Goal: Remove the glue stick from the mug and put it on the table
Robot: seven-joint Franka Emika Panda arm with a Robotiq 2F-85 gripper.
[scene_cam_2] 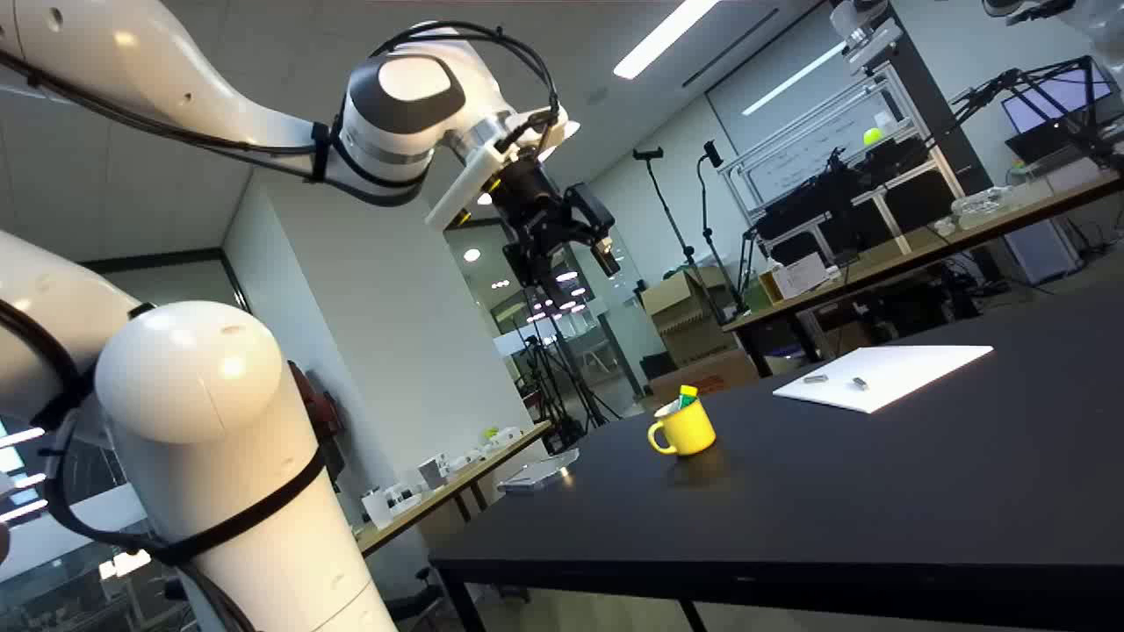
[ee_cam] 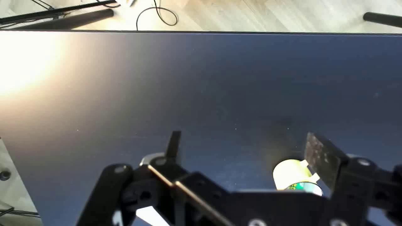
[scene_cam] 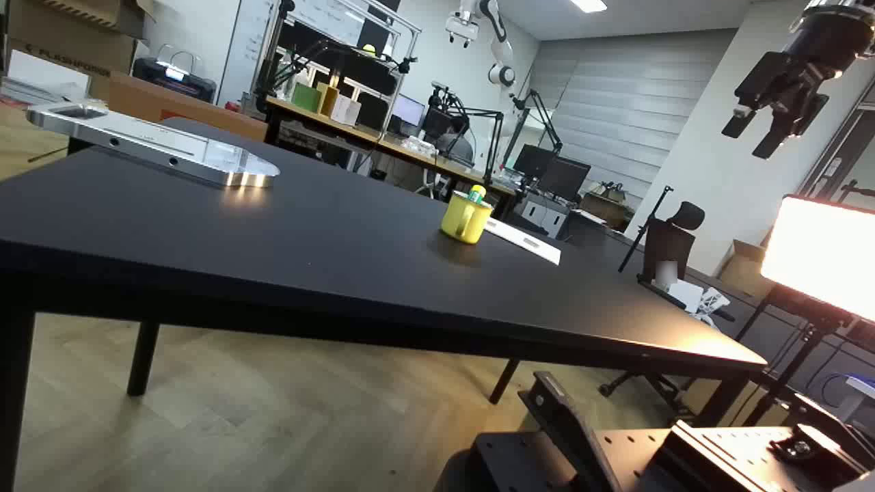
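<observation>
1. Far left of the mug (scene_cam_2: 689,430) in an exterior view stands the white robot arm (scene_cam_2: 198,377), which rises well above the mug and bends over toward its side.
2. Left of the mug and apart from it, a flat shiny slab (scene_cam_2: 537,472) sits near the edge of the desk (scene_cam_2: 834,500).
3. The hand (ee_cam: 244,144), at the arm's end, hangs well above the mug in both exterior views. The wrist view shows it spread, its two fingers (ee_cam: 322,157) wide apart; the mug appears far below, close in the picture to the right-side finger.
4. Behind the mug, well beyond the desk, is a cardboard box (scene_cam_2: 679,312).
5. The mug itself is yellow and stands upright on the desk, its handle jutting out from its side.
6. The glue stick (scene_cam_2: 688,394) is inside the mug: its yellow cap and a bit of green poke up above the rim in both exterior views. How deep it reaches is hidden by the mug's wall.
7. Right of the mug and apart from it, a white sheet (scene_cam_2: 904,373) lies flat on the desk. It bears two small grey marks (scene_cam_2: 815,379); whether these are loose bits or holes, I cannot tell.
8. Farther right, behind the mug and well away from it, runs a wooden bench (scene_cam_2: 913,253), with a lit screen (scene_cam_2: 1054,86) above it.
</observation>
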